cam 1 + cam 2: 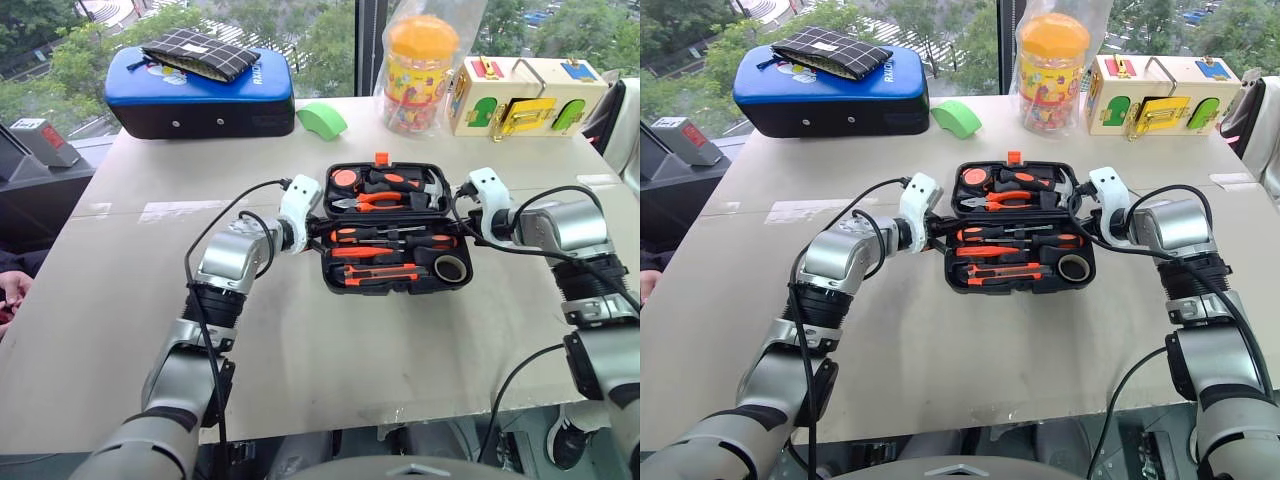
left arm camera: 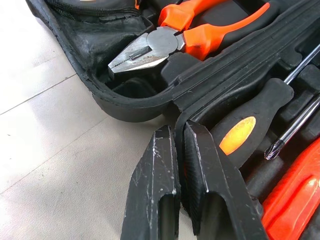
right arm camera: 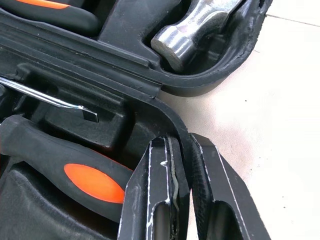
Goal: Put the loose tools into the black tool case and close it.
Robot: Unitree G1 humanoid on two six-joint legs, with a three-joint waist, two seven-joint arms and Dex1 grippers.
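Note:
The black tool case [image 1: 331, 284] lies open flat at the table's middle, its orange latch [image 1: 381, 158] at the far edge. In the near half rest two black-and-orange screwdrivers [image 1: 390, 237], a thin orange-handled screwdriver [image 1: 362, 253], the utility knife [image 1: 380, 274] and the dark tape roll [image 1: 451, 268]. The far half holds pliers [image 1: 375, 200] and a hammer [image 3: 187, 37]. At the case's left side my left gripper [image 2: 177, 131] is shut on the rim by the hinge. My right gripper [image 3: 182, 141] is shut on the rim at the right side.
At the back left a blue rounded case [image 1: 200, 100] carries a checked pouch [image 1: 200, 55]. A green piece [image 1: 322, 120], a jar with an orange lid [image 1: 420, 75] and a yellow wooden latch box [image 1: 525, 95] line the far edge. A person's hand [image 1: 10, 295] is at the left.

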